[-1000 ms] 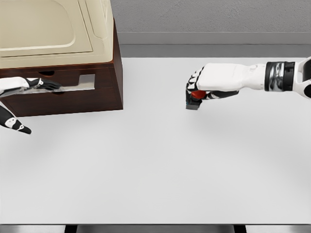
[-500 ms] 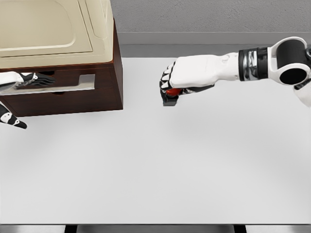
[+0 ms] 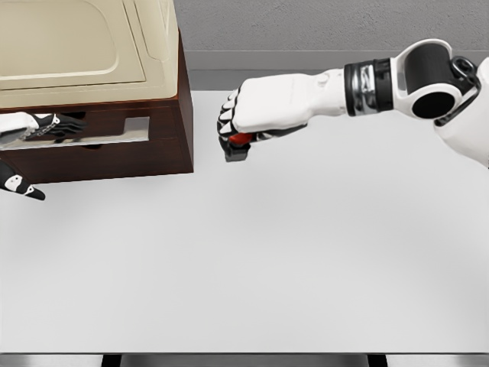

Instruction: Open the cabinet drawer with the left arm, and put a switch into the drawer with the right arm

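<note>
A: How much of the small dark switch with a red button (image 3: 237, 145) can you see?

B: Little. The white right hand (image 3: 256, 115) covers its top; only a red patch and a dark lower corner show.

A: And the white left hand (image 3: 46, 126)?

B: Its arm is cut off by the left edge, and the fingers reach behind the pale handle bar on the closed drawer of the dark brown wooden cabinet (image 3: 164, 149), so the hold is unclear.

A: The cabinet itself?

B: Cropped at the top and left; the drawer's inside is hidden.

no readable text, no labels, no brand marks, no numbers, no signs
</note>
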